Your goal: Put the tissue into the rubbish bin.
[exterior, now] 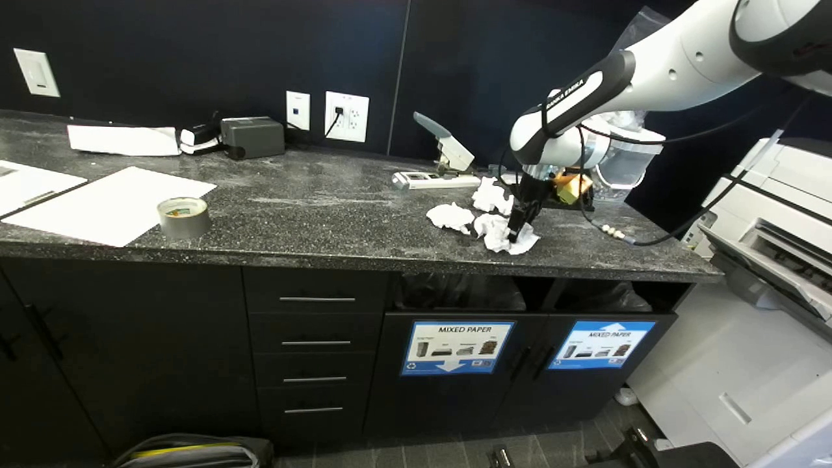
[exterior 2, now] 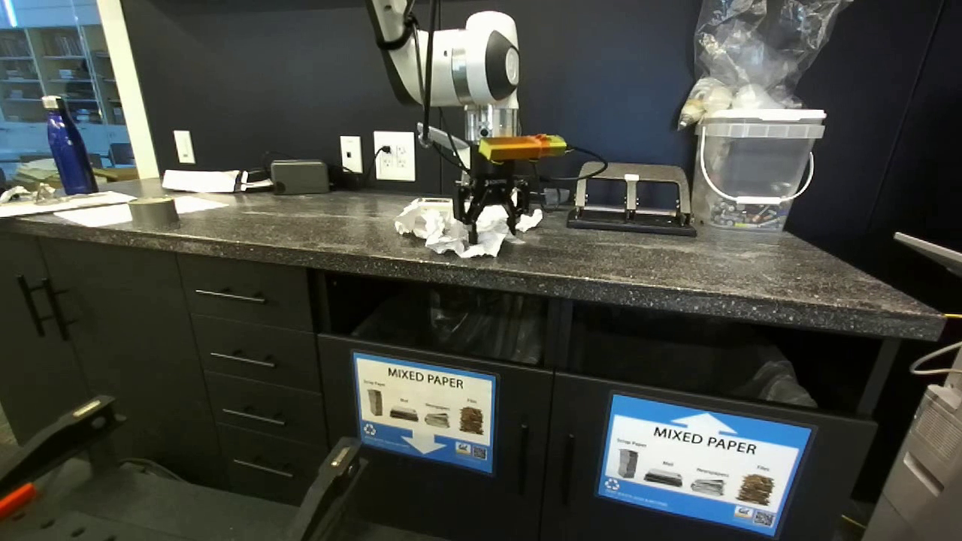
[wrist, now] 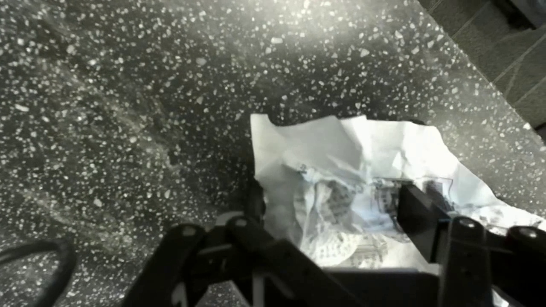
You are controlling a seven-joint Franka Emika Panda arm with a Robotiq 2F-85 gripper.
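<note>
Wall (exterior: 195, 58): dark, it is spanning the upper part of the frame in both exterior views.
Counter (exterior: 292, 227): dark and speckled, it is running across the middle of both exterior views and is filling most of the wrist view.
Robot arm (exterior: 682, 65): it is reaching in from the upper right of the frame in an exterior view.
White machine (exterior: 715, 351): it is standing at the right edge of that frame.
Rubbish bin (exterior 2: 838, 451): this dark cabinet compartment is occupying the lower right of an exterior view; its panel is bearing a blue-edged sign (exterior 2: 706, 462) with an upward arrow.
Twin compartment (exterior 2: 451, 511): it is sitting just left of the bin, at lower centre.
Clear bucket (exterior 2: 751, 161): it is standing at the upper right, and a clear plastic bag (exterior 2: 766, 52) is showing above it.
Hole punch (exterior 2: 654, 174): it is resting just left of the bucket.
Gripper (exterior 2: 493, 233): it is pointing down near the centre; its fingers (wrist: 418, 217) are standing wide apart, with tissue between them. Whether they are pressing on it, I cannot tell.
Tissue (wrist: 362, 166): white and crumpled, it is lying on the counter beneath the gripper, right of centre in the wrist view.
Crumpled wads (exterior: 450, 216): two are lying just beside the tissue, left of it and above it in an exterior view.
Tape roll (exterior: 184, 221): it is sitting at the left of that frame.
</note>
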